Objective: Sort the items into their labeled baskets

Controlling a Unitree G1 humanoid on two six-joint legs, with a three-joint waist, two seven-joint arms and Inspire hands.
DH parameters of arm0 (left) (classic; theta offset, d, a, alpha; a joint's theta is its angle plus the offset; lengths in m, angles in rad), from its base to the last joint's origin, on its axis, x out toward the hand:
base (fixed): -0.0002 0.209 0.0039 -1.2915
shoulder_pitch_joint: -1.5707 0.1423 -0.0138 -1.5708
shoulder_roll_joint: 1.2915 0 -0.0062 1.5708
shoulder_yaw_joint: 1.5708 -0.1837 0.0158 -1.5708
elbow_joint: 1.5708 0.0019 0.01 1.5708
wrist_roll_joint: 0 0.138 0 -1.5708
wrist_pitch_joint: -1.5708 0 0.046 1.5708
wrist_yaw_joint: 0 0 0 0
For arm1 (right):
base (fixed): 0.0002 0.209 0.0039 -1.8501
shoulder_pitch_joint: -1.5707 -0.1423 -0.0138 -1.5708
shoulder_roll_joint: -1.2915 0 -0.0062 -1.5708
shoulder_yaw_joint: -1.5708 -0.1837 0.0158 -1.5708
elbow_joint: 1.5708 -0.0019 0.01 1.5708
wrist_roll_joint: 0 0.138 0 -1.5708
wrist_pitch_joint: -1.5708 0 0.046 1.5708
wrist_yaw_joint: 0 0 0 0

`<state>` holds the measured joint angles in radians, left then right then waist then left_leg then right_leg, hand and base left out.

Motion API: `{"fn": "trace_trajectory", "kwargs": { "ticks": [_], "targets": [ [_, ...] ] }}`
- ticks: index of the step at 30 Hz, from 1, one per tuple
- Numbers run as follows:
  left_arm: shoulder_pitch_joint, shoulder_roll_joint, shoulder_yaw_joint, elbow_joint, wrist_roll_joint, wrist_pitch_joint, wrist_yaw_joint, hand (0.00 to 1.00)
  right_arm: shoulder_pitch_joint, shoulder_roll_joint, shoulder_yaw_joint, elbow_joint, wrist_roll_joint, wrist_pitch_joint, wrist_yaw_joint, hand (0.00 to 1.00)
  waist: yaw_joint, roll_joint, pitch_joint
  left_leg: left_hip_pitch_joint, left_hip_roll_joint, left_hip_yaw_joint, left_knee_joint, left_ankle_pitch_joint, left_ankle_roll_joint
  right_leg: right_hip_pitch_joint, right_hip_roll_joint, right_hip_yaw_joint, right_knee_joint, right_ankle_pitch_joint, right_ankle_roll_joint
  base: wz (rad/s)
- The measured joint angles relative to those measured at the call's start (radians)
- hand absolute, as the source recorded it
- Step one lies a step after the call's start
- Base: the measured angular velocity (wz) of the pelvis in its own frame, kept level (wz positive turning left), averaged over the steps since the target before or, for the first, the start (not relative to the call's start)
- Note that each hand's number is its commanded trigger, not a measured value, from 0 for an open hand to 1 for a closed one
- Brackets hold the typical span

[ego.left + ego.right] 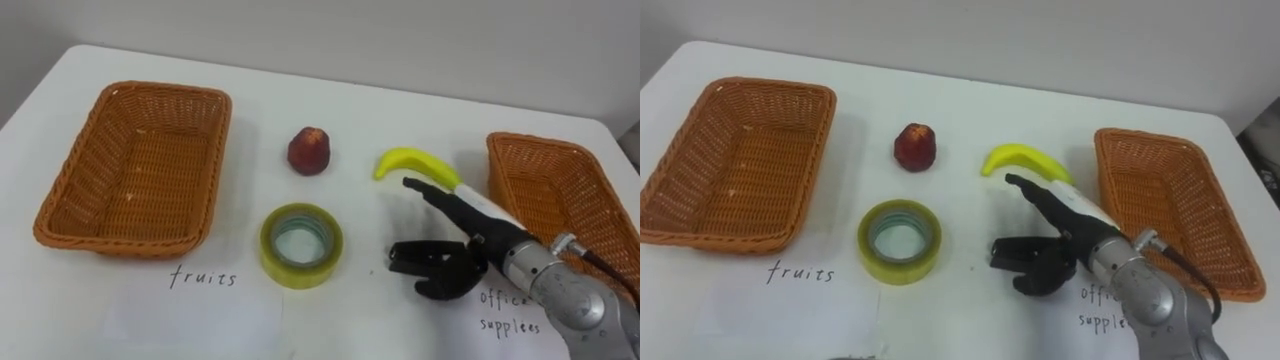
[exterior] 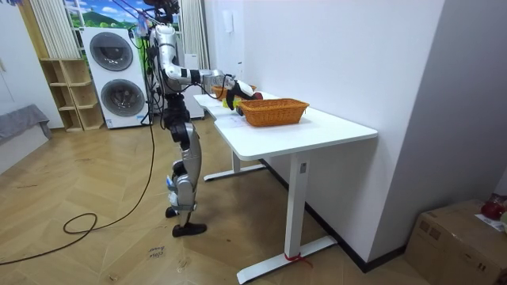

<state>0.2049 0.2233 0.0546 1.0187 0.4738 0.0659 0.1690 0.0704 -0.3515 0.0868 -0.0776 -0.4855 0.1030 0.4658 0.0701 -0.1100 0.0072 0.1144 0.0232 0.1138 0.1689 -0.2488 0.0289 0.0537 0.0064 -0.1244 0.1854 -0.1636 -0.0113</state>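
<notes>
Looking down in the left eye view, a white surface (image 1: 400, 110) carries two wicker baskets. One basket (image 1: 120, 247) sits toward the left edge, with a handwritten label on the surface in front of it. The other basket (image 1: 570, 195) sits toward the right edge and holds nothing. Between them a red apple (image 1: 311, 151) lies near the middle. A banana (image 1: 420, 165) lies to the right of the apple. A roll of yellow tape (image 1: 300, 275) lies flat nearer the front edge, just ahead of the apple. The right hand (image 1: 462, 262) comes in from the lower right. Its fingers (image 1: 440, 200) are stretched out straight toward the banana and the thumb is spread wide. It has hold of nothing. One fingertip is just beside the banana's near side; contact cannot be confirmed.

The room view has the robot standing upright at the long side of the surface, one arm reaching over it. Two stacked washing machines (image 2: 115, 75) stand behind the robot. A cardboard box (image 2: 455, 241) is on the floor at the room view's right.

The right eye view confirms the same layout and the same spread hand.
</notes>
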Motion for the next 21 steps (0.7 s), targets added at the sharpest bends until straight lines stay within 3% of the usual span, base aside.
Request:
{"fn": "trace_trajectory", "kwargs": {
  "ticks": [8,21],
  "targets": [
    [-0.009,-0.001,0.001,-0.005,0.0,0.001,0.018,0.0,0.0,0.0,0.008,0.023,0.0,0.005,0.028,0.0,0.017,0.001,0.0005,0.0,0.0,0.0,0.001,0.0,0.0,0.001,-0.001,0.0,-0.001,0.0,0.0,0.0],
    [-0.003,-0.001,0.001,-0.006,-0.001,0.001,0.026,0.0,0.0,0.001,0.007,0.022,-0.073,0.008,0.054,0.0,0.01,0.004,-0.0029,0.002,-0.001,-0.007,0.001,0.0,0.0,0.007,-0.003,-0.012,-0.001,0.0,0.0,0.01]
  ]
}}
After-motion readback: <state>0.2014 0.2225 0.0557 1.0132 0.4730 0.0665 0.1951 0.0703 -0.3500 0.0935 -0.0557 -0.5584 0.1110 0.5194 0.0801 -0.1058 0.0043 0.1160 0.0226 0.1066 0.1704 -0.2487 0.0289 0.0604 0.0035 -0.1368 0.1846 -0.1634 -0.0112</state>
